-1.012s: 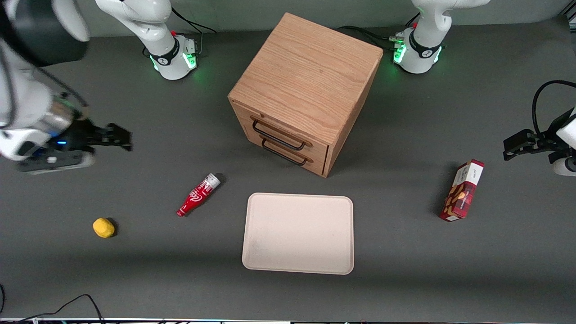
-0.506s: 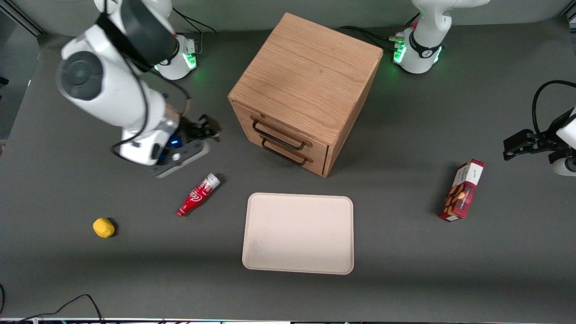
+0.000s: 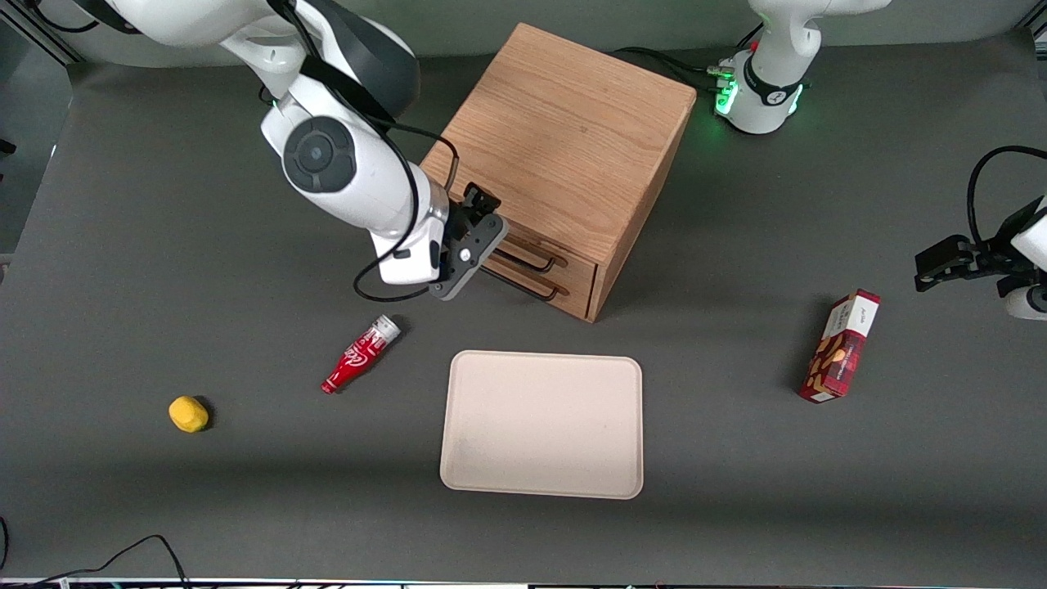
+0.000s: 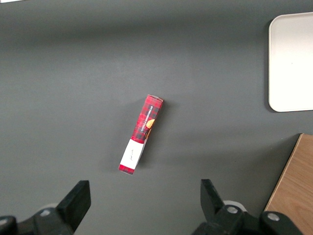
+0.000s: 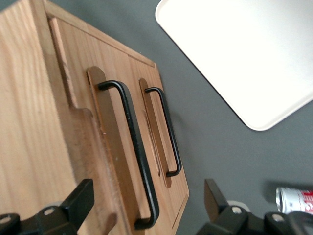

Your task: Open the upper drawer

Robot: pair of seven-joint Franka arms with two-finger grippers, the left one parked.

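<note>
Gripper point(image 3: 483, 214) moved in front of upper drawer point(image 5: 110, 147), fingers wide apart, holding nothing; drawer closed.

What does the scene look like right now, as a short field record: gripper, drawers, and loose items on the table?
gripper: gripper open, in front of the cabinet, not gripping
upper drawer: upper drawer shut, its black handle between the fingers, untouched
lower drawer: lower drawer shut
tray: tray nearer the front camera than the cabinet
loose items: red bottle lying flat; yellow object; red box toward the parked arm's end
</note>
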